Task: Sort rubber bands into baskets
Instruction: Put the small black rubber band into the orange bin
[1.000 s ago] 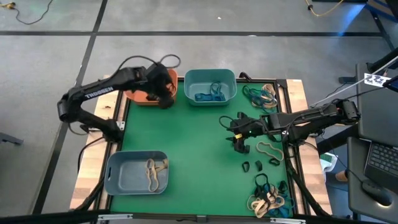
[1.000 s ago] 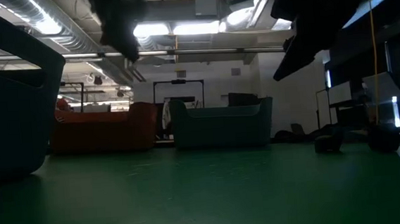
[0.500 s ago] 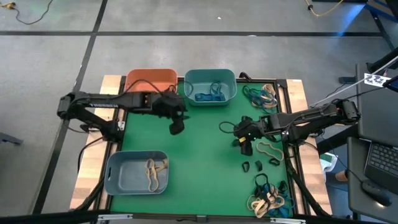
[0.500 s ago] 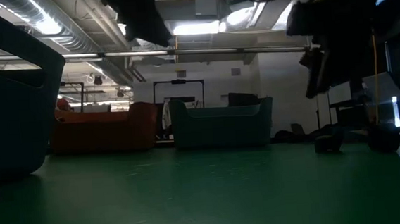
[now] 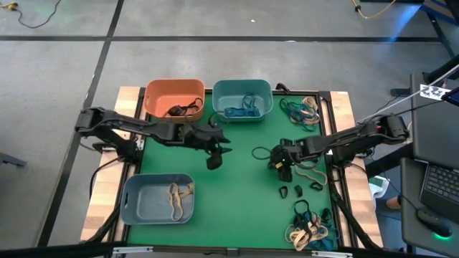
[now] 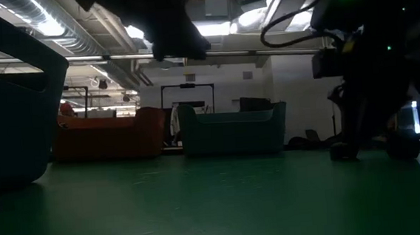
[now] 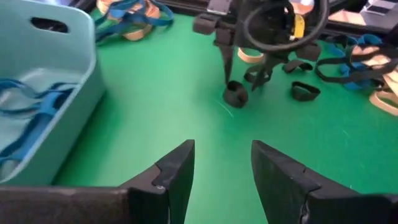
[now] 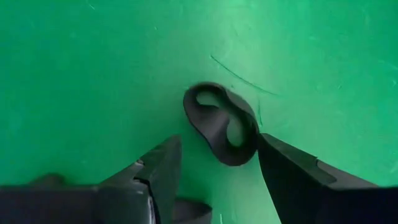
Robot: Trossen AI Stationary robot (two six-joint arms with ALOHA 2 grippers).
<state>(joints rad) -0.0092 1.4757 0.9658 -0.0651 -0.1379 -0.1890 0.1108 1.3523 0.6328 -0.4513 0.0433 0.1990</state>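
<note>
Black rubber band lies flat on green bench, folded, directly under my right gripper, between its parted fingers, not yet clamped. Left gripper farther off mid-bench, fingers apart, empty. Orange basket far across, nearer left arm.

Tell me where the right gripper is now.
In the high view, the right gripper sits right of centre on the green mat, open over a black rubber band.

I see orange basket and teal basket upper centre, grey-blue basket lower left; loose rubber bands scattered right.
</note>
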